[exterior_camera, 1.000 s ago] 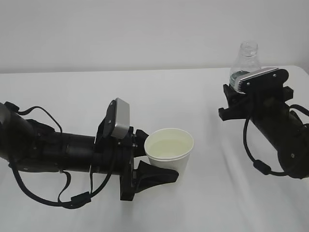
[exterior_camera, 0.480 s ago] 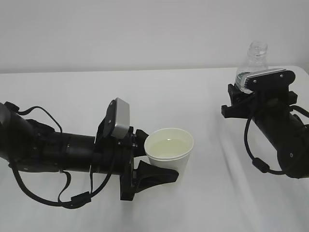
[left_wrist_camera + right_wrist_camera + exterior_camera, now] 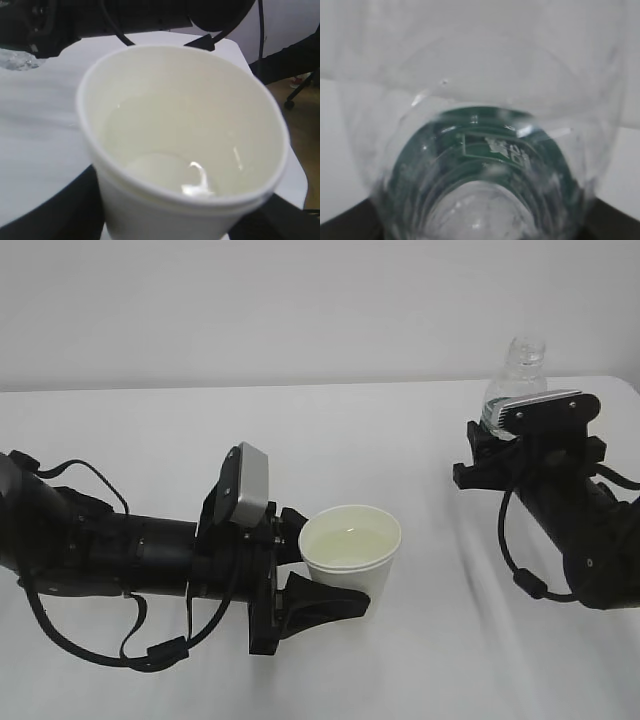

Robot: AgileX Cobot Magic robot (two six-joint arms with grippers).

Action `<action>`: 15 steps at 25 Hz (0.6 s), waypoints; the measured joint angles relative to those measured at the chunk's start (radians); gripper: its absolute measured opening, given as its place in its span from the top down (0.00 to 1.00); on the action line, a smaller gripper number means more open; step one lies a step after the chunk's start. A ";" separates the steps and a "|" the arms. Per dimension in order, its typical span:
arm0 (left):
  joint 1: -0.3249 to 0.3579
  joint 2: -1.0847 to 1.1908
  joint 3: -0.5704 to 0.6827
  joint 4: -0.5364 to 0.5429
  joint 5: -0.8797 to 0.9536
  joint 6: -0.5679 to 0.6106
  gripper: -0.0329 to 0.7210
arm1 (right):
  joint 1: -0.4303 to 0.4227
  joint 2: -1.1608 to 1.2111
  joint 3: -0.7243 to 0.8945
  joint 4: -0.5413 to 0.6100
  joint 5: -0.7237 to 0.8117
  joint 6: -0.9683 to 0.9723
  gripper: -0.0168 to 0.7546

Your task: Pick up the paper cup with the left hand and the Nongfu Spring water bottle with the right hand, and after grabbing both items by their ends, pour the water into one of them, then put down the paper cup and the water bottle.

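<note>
**Both hands loaded: cup low at centre, bottle upright at far right**

The white worktop [image 3: 150, 440] fills most of the exterior view, running back to a plain pale wall.

The left hand [image 3: 315, 575] reaches in from the left edge, lying low and nearly level, a grey-silver block on top and cables looping beneath. Its black fingers [image 3: 325, 602] sit either side of the paper cup [image 3: 350, 562], one behind and one in front, closed onto its lower wall, so this hand is holding the cup. The cup stands upright at about the middle of the worktop; whether its base touches the surface cannot be told. The left wrist view looks down into the cup's cream interior, where the water [image 3: 170, 172] stands well up the sides with a bright glint on it.

The right hand [image 3: 500, 445] comes in from the right edge, angled up and back. It grips the Nongfu Spring water bottle [image 3: 518, 375] around its lower body; only the clear shoulder and open neck show above the hand's grey block. The bottle stands upright at the far right, well apart from the cup. The right wrist view shows the bottle's ribbed clear wall and its green label [image 3: 490, 150] close up.
</note>
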 joint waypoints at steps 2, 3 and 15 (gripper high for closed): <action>0.000 0.000 0.000 0.000 0.000 0.000 0.33 | 0.000 0.024 -0.010 0.000 0.000 0.001 0.39; 0.000 0.000 0.000 0.000 0.000 0.000 0.33 | 0.000 0.032 -0.013 0.000 0.000 0.001 0.39; 0.000 0.000 0.000 0.000 0.000 0.000 0.33 | 0.000 0.037 -0.020 0.025 0.007 0.007 0.39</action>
